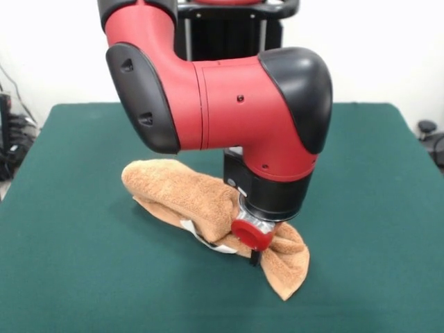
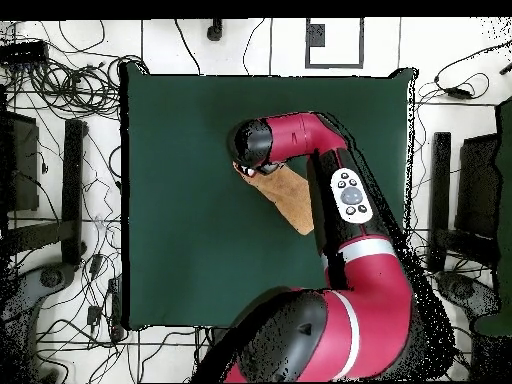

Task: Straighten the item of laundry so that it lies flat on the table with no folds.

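Note:
The light orange-tan towel (image 1: 180, 191) lies bunched and folded in a long heap near the middle of the dark green table (image 1: 76, 270). A white tag (image 1: 206, 240) shows at its front edge. My gripper (image 1: 254, 259) reaches down into the towel's right part, where the cloth gathers in tightly around it, and appears shut on the towel. A loose lobe of cloth (image 1: 288, 267) hangs out to the right of it. In the overhead view the towel (image 2: 292, 200) shows as a narrow strip beside my arm, and the wrist (image 2: 252, 145) hides the gripper.
My red and black arm (image 1: 229, 104) hangs over the towel and hides its back part. Green cloth surrounds the towel on all sides (image 2: 180, 220). Cables and equipment lie on the floor around the table (image 2: 60, 90).

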